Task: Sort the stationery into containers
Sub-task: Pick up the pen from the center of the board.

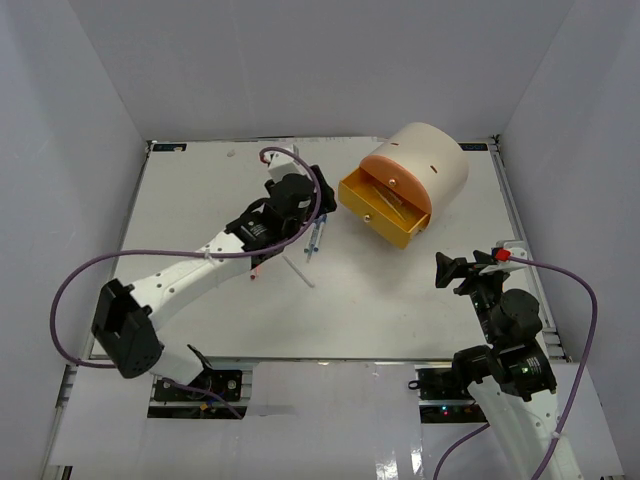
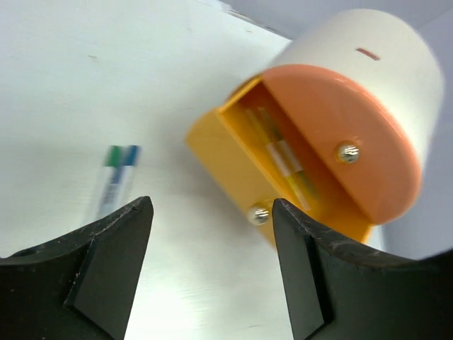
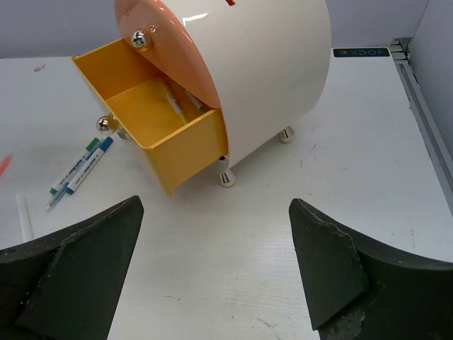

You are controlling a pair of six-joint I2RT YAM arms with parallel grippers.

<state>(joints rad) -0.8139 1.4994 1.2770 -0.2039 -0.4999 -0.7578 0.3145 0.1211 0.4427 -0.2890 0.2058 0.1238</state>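
Observation:
The cream cylindrical organiser (image 1: 432,160) stands at the back right. Its orange-pink drawer front (image 1: 393,174) is shut. The yellow drawer (image 1: 384,210) below it is pulled out and holds a few pens (image 2: 284,161). No grey front shows. A green and a blue marker (image 1: 314,240) lie side by side left of the drawer, a white bar (image 1: 299,271) and a red pen (image 1: 257,268) nearer the front. My left gripper (image 1: 318,192) is open and empty, above the table just left of the drawer's knob (image 2: 258,214). My right gripper (image 1: 452,270) is open and empty, right of the drawer.
The organiser stands on small white feet (image 3: 226,177). The two markers (image 3: 78,166), the white bar (image 3: 23,216) and the red pen's tip (image 3: 4,164) also show in the right wrist view. White walls enclose the table on three sides.

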